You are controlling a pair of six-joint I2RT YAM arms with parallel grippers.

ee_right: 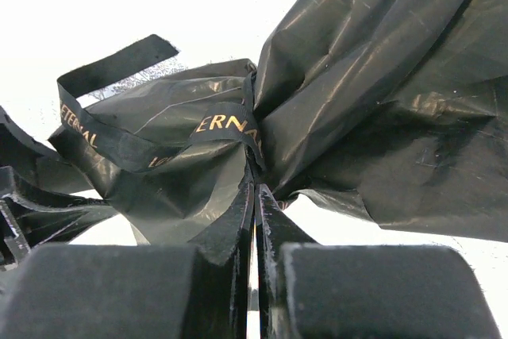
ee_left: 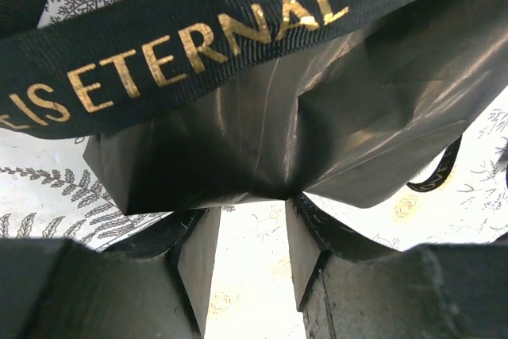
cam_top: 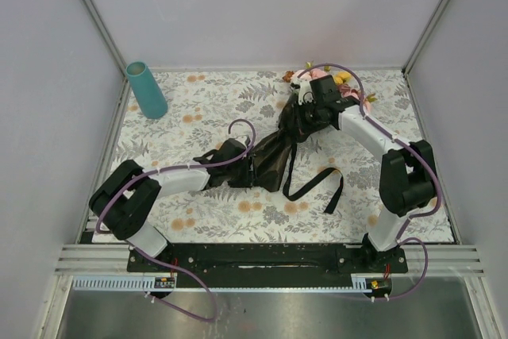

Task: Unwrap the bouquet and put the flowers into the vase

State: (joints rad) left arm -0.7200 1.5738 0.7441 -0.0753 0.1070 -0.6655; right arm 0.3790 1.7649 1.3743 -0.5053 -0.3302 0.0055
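Observation:
The bouquet [cam_top: 278, 152] lies slantwise mid-table in glossy black paper [ee_left: 262, 132]. Its flowers [cam_top: 343, 79], pink and yellow blooms, poke out at the far right end. My right gripper [cam_top: 306, 115] sits at the bouquet's pinched waist. In the right wrist view it [ee_right: 255, 184] is shut, its tips nipping the gold-lettered black ribbon [ee_right: 226, 126] where it crosses the paper. My left gripper [cam_top: 240, 154] is at the bouquet's lower end. There it [ee_left: 252, 206] stands partly open, the paper's bottom edge resting just over its fingertips [ee_left: 208, 220]. The teal vase [cam_top: 147, 90] stands upright at the far left.
Loose ribbon ends [cam_top: 316, 186] trail onto the floral tablecloth [cam_top: 206, 212] near the right arm. A ribbon band [ee_left: 190, 37] crosses above the paper in the left wrist view. White walls enclose the table on three sides.

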